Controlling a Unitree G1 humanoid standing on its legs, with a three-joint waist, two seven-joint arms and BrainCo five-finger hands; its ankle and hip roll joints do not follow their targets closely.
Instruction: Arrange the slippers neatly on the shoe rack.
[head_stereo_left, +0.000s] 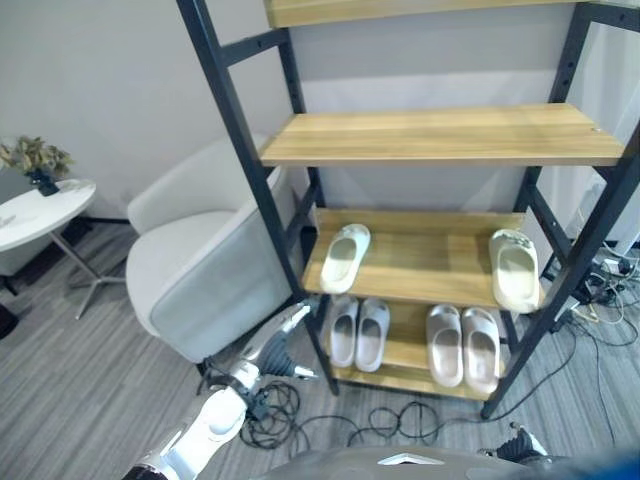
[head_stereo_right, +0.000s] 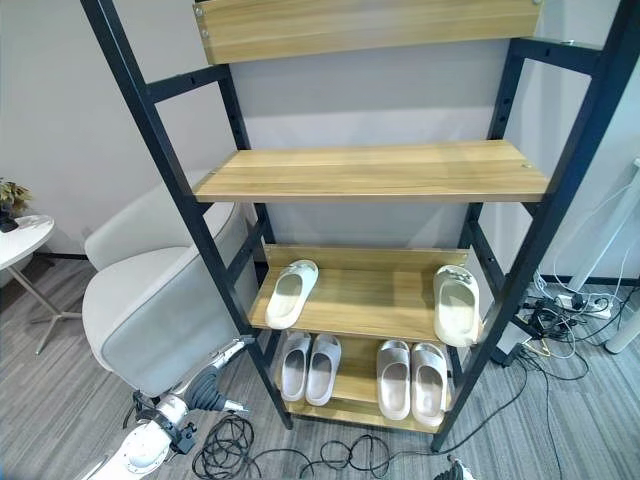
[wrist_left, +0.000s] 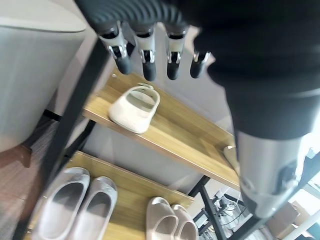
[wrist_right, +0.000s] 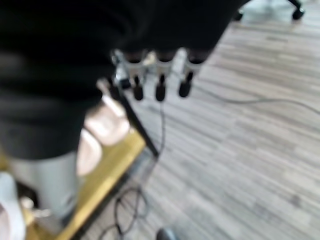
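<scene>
Hanging relaxed, straight, holding nothing: fingers (wrist_left: 145, 60) of left hand (head_stereo_left: 285, 335), low beside front post of shoe rack (head_stereo_left: 440, 135), likely staged for reach toward middle shelf. Right hand (wrist_right: 157, 75) likewise slack and empty, over floor by rack's corner. Two cream slippers (head_stereo_left: 343, 257) (head_stereo_left: 514, 270) on middle shelf, well apart, unpaired, angled. Below: white pair (head_stereo_left: 358, 331), beige pair (head_stereo_left: 463, 345), each side by side, toes inward.

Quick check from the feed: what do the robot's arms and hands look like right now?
The left arm is silver-grey. The left hand wears a dark ribbed cover, with silver fingers ending in dark tips. The right hand has the same dark cover and silver, dark-tipped fingers.
</scene>
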